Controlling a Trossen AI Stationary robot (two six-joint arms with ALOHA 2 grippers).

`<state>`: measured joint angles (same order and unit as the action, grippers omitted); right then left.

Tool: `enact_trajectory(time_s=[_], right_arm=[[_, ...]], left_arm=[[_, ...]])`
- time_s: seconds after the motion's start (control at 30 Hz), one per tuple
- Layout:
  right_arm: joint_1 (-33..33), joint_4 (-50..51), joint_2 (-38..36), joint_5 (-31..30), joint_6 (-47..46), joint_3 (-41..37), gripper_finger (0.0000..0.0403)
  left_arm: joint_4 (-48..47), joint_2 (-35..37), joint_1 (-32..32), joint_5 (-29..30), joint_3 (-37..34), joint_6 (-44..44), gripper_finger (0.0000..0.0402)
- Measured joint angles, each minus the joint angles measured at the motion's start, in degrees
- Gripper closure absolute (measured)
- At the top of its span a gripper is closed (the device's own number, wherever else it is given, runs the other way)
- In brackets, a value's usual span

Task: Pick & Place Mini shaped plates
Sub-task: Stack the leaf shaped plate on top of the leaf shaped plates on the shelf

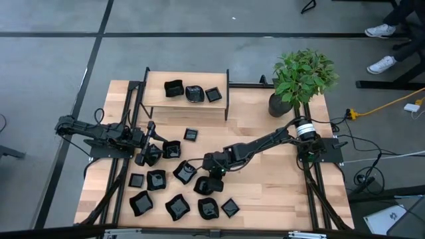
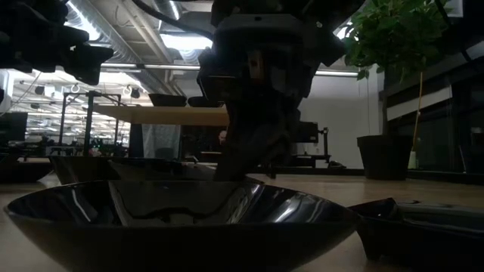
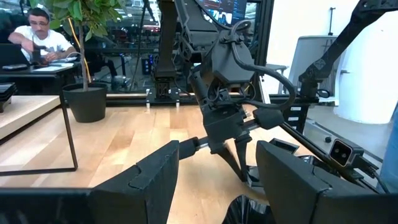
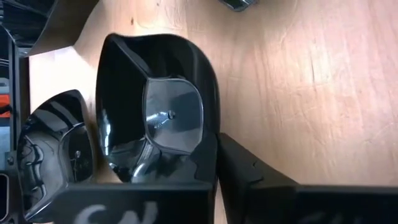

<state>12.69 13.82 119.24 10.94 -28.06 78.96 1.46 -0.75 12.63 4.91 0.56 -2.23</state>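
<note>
Right end effector (image 1: 214,174) is clenched on the rim of a plate (image 4: 155,112) at about 6 o'clock of the tabletop (image 1: 279,192), among other plates (image 1: 176,207). Left end effector (image 1: 147,154), released, hangs at 9 o'clock above one more plate (image 1: 171,149)

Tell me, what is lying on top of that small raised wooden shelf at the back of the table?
Three small glossy black dishes sit in a row on the raised wooden shelf. Whatever lies beneath the shelf is covered from above.
</note>
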Motion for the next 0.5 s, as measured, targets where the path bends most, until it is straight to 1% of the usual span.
enact_trajectory(time_s=[0.2, 0.5], right_arm=[[-0.23, 1.02, -0.55, 2.46, 0.75, -0.01, 0.0396], [-2.01, 4.24, -4.54, 2.58, 3.80, -0.02, 0.0399]], left_arm=[[0.00, 0.02, 0.00, 0.00, 0.00, -0.01, 0.0194], [-0.06, 0.00, 0.01, -0.02, 0.00, 0.01, 0.0194]])
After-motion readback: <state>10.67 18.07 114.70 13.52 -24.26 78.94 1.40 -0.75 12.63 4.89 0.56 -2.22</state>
